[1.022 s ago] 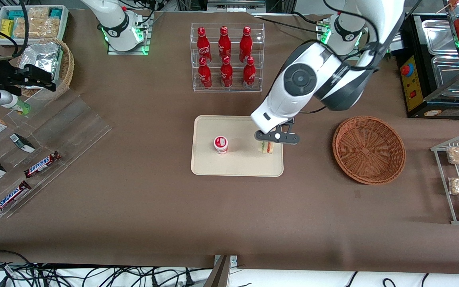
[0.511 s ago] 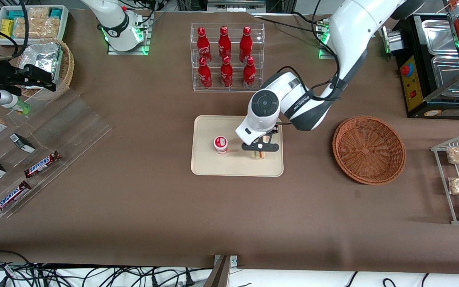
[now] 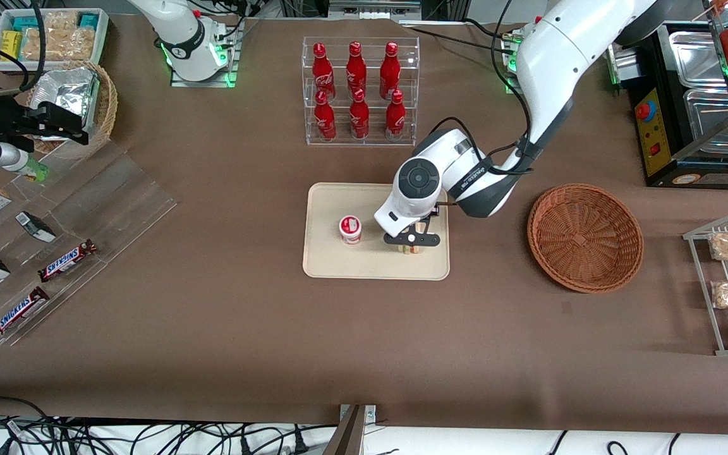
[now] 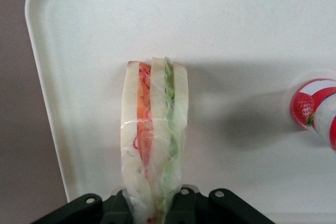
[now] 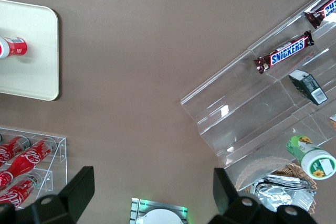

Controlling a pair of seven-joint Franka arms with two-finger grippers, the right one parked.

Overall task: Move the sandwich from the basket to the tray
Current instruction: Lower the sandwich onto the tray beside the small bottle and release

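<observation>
Presently my claw (image 3: 411, 246) hangs low over the tray (image 3: 339, 268), closed on the sandwich (image 4: 153, 140), which it holds by one end. Taking the tray as landmark: the sandwich stands on edge inside the rim, toward the tray's end nearest the basket (image 3: 585, 237), and beside the small red-and-white cup (image 3: 350, 229). In the wrist view its long axis runs straight out from between my fingers along the tray floor, bread slices upright, red and green layers between them; whether its lower edge already touches the tray I cannot tell. The basket, well apart from the tray on the brown surface (image 3: 364, 341), holds nothing. My judgement: the carry is nearly complete, and what remains is a short descent, release, then a retreat clear of the cup.
</observation>
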